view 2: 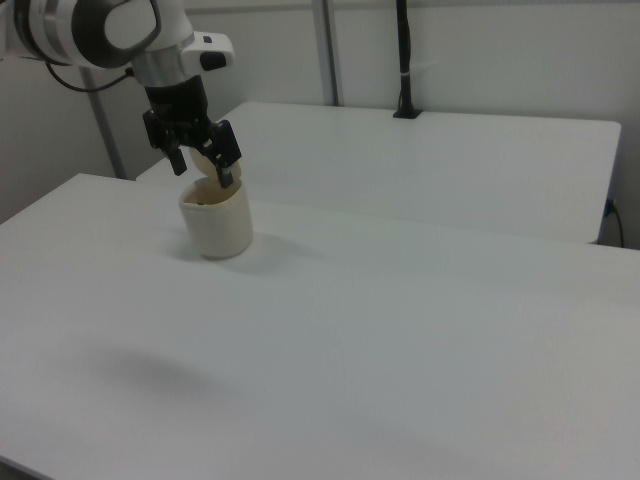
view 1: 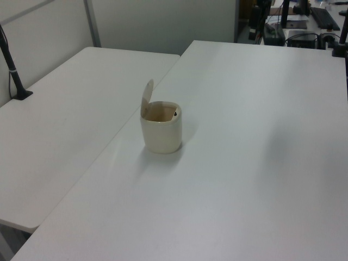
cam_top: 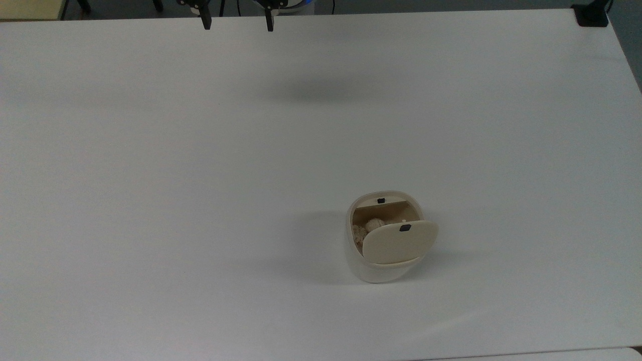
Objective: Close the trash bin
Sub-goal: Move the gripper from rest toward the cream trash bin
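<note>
Trash bin (cam_top: 382, 235) stands on my white surface (cam_top: 200, 175), lid (cam_top: 399, 241) raised, crumpled paper (cam_top: 370, 226) inside; my end effector (cam_top: 237, 22), fingers spread apart and empty, hangs well apart at the top view's upper edge.

The trash bin (cam_top: 373, 268) looked like smooth cream plastic with a soft, dull shine. Its lid (cam_top: 398, 242) was smooth beige plastic too, with a small black mark (cam_top: 405, 228) on it. The worktop (cam_top: 200, 175) was white, flat and matt. The fingers (cam_top: 206, 21) looked like dark, hard plastic or metal. The arm (view 2: 110, 28) looked glossy white.
</note>
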### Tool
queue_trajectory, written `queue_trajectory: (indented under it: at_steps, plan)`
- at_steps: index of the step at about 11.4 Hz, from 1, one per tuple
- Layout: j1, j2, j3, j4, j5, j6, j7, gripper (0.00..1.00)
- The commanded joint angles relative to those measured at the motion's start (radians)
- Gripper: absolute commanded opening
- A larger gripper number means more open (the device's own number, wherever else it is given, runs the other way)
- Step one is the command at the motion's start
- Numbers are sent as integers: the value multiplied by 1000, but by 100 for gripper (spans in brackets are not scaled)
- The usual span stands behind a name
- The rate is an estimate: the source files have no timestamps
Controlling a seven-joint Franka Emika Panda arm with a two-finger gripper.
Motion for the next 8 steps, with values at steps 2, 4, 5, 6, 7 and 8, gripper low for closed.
queue_trajectory:
  at_steps: [2, 4, 5, 6, 7, 8]
  plan:
    - [6, -6, -1, -4, 17, -8, 12, 100]
    - [6, -6, -1, -4, 19, -11, 16, 100]
    - [6, -8, -1, -6, 20, -14, 18, 100]
    - [6, -6, -1, -4, 20, -17, 19, 100]
    - [8, -3, -1, -4, 20, -15, 19, 100]
    - [26, 1, -1, -4, 17, -12, 31, 100]
